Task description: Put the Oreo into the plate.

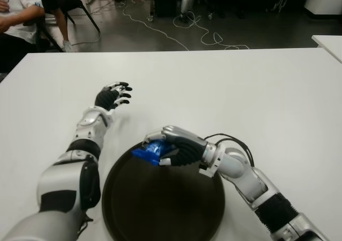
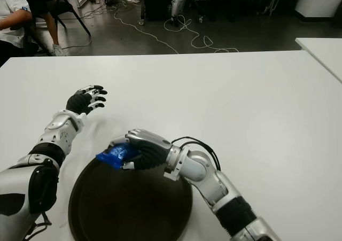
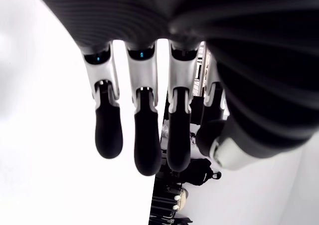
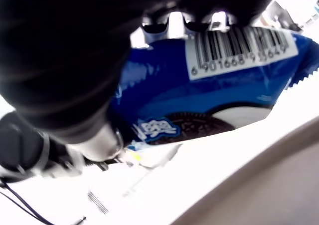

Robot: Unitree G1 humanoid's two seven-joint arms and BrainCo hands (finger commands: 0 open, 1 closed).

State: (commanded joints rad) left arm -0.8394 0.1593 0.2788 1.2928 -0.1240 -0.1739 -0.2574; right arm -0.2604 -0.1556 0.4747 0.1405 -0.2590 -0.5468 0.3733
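The blue Oreo packet [image 1: 152, 152] sits clamped in my right hand [image 1: 179, 145], low in the frame over the far rim of the dark plate [image 1: 160, 209]. My left hand [image 1: 113, 95], fingers spread and empty, shows left of centre above the white tabletop [image 1: 240, 91].

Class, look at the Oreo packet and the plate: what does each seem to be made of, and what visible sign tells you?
Oreo packet: looks like thin glossy plastic film, with shiny blue wrinkles, a printed barcode and a serrated edge. The right hand grips it above the plate's rim.

Plate: dark, round and smooth with a raised rim and dull sheen; probably plastic or coated metal, which the pictures leave open.
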